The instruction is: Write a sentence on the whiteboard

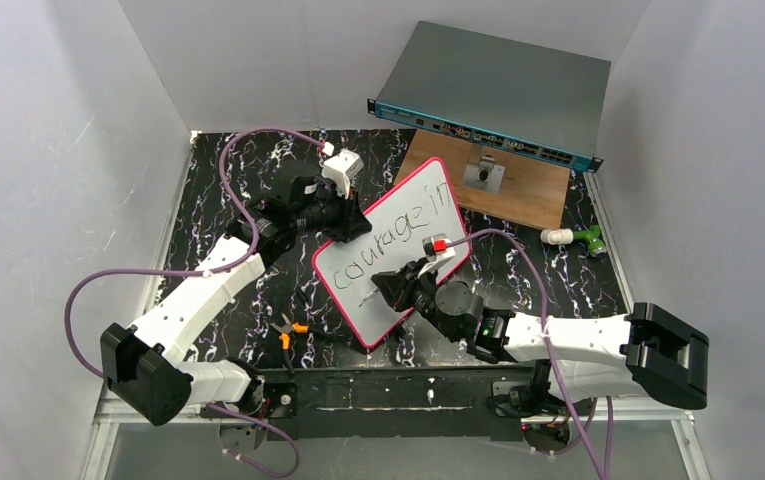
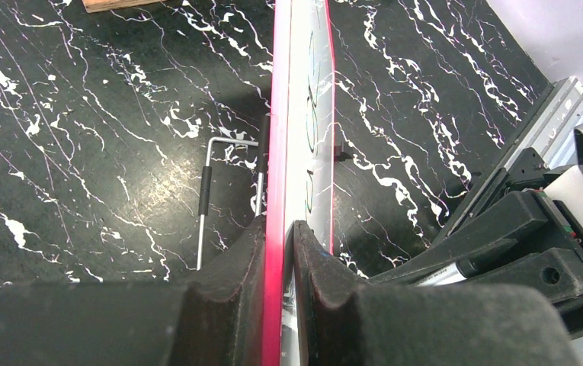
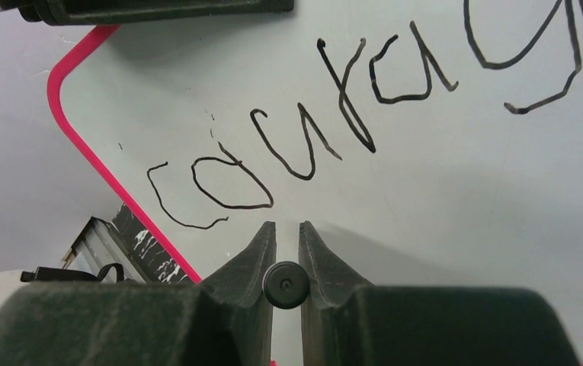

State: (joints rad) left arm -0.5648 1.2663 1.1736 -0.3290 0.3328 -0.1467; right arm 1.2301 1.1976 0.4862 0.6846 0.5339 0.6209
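Observation:
The whiteboard (image 1: pixel 418 185), white with a pink-red frame, stands tilted over the black marbled table. My left gripper (image 1: pixel 348 226) is shut on its upper-left frame edge; in the left wrist view the fingers (image 2: pixel 311 259) clamp the edge-on board (image 2: pixel 303 114). Black handwriting on it reads "courage in" (image 1: pixel 388 240), with a small mark below. My right gripper (image 1: pixel 380 286) is shut on a black marker (image 3: pixel 285 284), pointed at the board face (image 3: pixel 463 198) just under the word "courage" (image 3: pixel 311 145). Whether the tip touches is hidden.
A grey-teal network switch (image 1: pixel 498 90) lies at the back, on a wooden board (image 1: pixel 518 195) carrying a metal clip (image 1: pixel 483 175). A green-white tool (image 1: pixel 573 238) lies right, orange pliers (image 1: pixel 288 330) near front. A bent metal wire (image 2: pixel 206 191) lies behind the whiteboard. White walls enclose the table.

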